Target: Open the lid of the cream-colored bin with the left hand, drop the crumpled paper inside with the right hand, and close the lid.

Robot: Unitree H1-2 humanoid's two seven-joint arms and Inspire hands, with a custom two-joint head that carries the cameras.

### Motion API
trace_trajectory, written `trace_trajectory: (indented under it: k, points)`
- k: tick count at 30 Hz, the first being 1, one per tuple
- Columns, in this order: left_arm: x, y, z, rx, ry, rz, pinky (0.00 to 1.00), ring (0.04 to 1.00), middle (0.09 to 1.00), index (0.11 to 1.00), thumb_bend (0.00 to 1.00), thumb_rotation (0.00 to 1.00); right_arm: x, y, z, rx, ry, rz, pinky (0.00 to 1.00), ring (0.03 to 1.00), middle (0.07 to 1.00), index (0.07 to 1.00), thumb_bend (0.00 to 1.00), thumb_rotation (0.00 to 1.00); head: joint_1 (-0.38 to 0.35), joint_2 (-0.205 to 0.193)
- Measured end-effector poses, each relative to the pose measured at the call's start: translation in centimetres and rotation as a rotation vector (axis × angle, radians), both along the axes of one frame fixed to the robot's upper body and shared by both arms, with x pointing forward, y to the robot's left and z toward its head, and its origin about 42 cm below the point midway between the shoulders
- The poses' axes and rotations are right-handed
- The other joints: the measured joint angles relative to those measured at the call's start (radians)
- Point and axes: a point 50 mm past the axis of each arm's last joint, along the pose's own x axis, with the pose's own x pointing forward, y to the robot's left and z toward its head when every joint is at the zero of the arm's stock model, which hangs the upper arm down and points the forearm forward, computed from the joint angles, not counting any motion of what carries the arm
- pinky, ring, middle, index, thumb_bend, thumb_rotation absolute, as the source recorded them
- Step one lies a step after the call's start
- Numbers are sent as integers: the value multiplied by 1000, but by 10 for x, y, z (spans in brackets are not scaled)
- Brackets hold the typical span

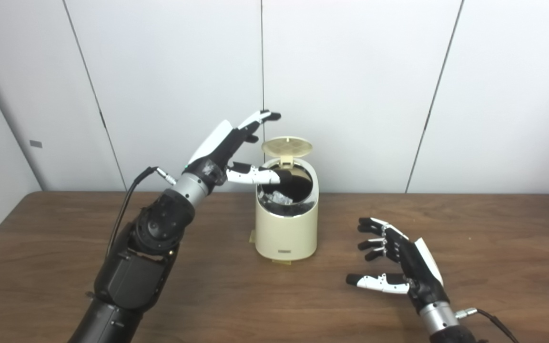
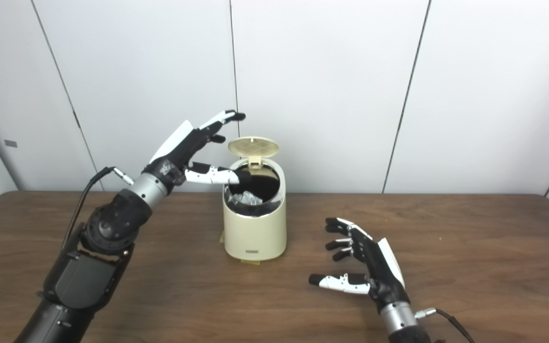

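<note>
The cream-colored bin (image 1: 286, 228) stands on the table at centre, its round lid (image 1: 287, 146) tipped up at the back. Crumpled paper (image 1: 278, 197) lies inside the dark opening; it also shows in the right eye view (image 2: 248, 197). My left hand (image 1: 229, 147) is open, raised at the bin's upper left, thumb reaching over the rim and fingers stretched toward the lid without clearly touching it. My right hand (image 1: 398, 262) is open and empty, low over the table to the right of the bin.
The brown wooden table (image 1: 493, 247) runs across the view, with white wall panels (image 1: 350, 71) close behind it. A cable (image 1: 129, 200) loops from the left wrist and another runs from the right wrist.
</note>
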Motion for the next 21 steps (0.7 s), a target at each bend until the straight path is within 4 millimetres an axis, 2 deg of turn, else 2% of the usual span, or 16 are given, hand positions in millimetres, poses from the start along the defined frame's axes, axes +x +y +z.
trace_trajectory:
  k: [2, 4, 5, 8, 11, 21]
  points:
    - [1, 1, -4, 32, 19, -8, 845, 970, 952, 920, 984, 540, 0, 1, 0, 4, 0, 1, 528, 646, 778, 782, 837, 152, -3, -2]
    - [1, 1, -5, 58, 19, -13, 802, 943, 927, 890, 923, 612, 0, 2, 0, 6, 2, 0, 533, 652, 780, 783, 837, 162, -5, 0]
    - [1, 1, -6, 69, 14, -15, 808, 945, 921, 883, 907, 627, 0, 2, 0, 6, 3, 0, 533, 652, 781, 783, 837, 164, -8, 2]
    - [0, 0, -6, 113, -4, -15, 910, 992, 902, 864, 880, 675, 0, 4, 0, 11, 7, -1, 533, 650, 782, 782, 840, 161, -9, 3]
    - [-1, 0, -8, 182, -23, -18, 987, 1000, 888, 856, 900, 671, 0, 5, -1, 13, 15, -3, 526, 645, 781, 782, 840, 163, -11, 5]
    - [-12, 1, 3, 354, -126, -38, 1000, 1000, 853, 836, 897, 595, 0, 5, 0, 14, 15, -4, 529, 645, 787, 790, 843, 185, -14, 11]
